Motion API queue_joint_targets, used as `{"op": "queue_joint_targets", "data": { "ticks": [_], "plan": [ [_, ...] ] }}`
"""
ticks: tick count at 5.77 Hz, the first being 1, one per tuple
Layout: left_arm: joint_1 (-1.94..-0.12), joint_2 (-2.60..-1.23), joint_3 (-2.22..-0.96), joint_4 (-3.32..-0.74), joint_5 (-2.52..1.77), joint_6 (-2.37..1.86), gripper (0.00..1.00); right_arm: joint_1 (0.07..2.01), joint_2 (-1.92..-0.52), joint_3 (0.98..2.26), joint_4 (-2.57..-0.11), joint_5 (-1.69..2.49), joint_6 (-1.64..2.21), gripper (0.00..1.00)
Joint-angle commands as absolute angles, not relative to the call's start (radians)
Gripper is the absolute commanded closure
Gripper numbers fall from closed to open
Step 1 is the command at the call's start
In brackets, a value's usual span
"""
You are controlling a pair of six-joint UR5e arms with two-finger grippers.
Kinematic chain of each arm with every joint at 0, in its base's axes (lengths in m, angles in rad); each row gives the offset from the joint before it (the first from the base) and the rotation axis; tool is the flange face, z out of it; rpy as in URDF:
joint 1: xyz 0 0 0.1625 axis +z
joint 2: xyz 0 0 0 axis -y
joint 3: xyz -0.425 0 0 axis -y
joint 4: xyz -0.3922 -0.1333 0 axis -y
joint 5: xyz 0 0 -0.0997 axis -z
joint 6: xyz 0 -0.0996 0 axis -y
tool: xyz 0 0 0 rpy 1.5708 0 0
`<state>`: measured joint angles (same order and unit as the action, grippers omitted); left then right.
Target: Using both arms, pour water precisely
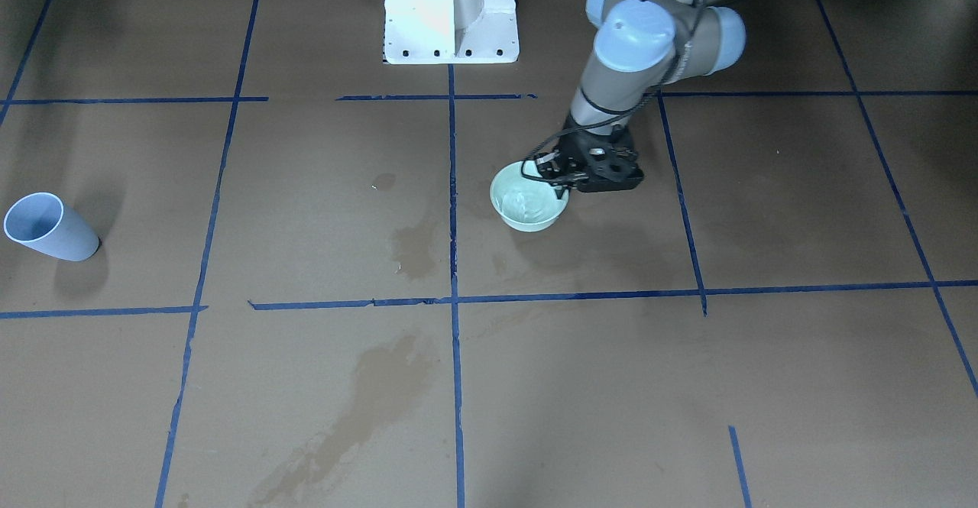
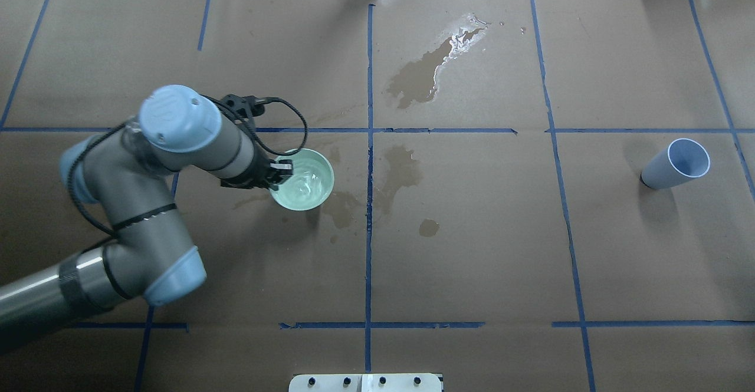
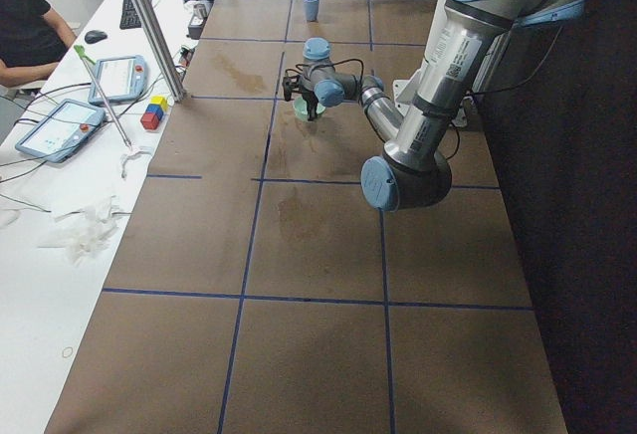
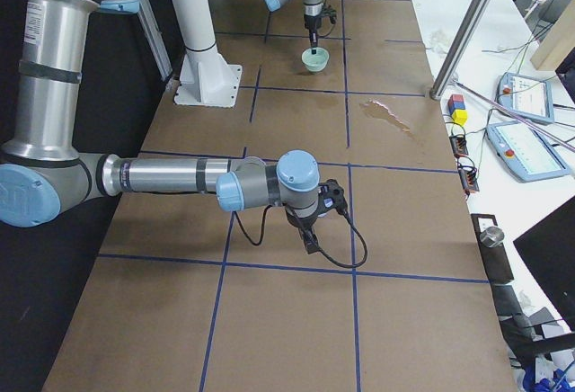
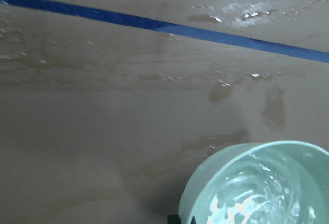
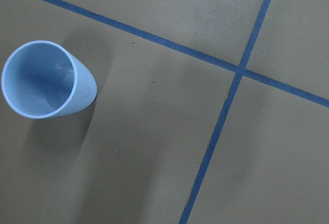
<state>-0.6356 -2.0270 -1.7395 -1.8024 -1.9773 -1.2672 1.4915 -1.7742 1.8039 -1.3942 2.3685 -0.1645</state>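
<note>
Item: left gripper (image 2: 281, 171) at a pale green bowl (image 1: 532, 224); right gripper (image 4: 310, 233) high over the table (image 2: 472, 250).
Detail: the left fingers (image 2: 285, 167) are pinched on the bowl's rim, one inside and one outside. The water (image 2: 307, 184) lies rippled in the bowl, just beyond those fingertips. A blue cup (image 2: 672, 167) stands well apart from them. Wet patches (image 2: 416, 79) darken the paper past the bowl. Whether the right fingers are apart or together cannot be told.
</note>
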Motion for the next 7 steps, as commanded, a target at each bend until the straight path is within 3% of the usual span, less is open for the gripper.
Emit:
{"op": "queue_joint_targets", "data": {
  "ticks": [1, 3, 7],
  "plan": [
    [-0.775, -1.869, -1.750, -1.878, -2.160, -1.064, 1.00, 1.491, -1.773, 1.805, -1.391, 2.368, -0.163, 0.00],
    [-0.915, -1.714, -1.729, -2.006, -2.313, -0.886, 1.00, 1.490, -1.773, 1.802, -1.390, 2.367, -0.163, 0.00],
    [-1.069, -1.605, -1.616, -2.014, -2.406, -0.538, 1.00, 1.489, -1.773, 1.804, -1.388, 2.370, -0.163, 0.00]
  ]
}}
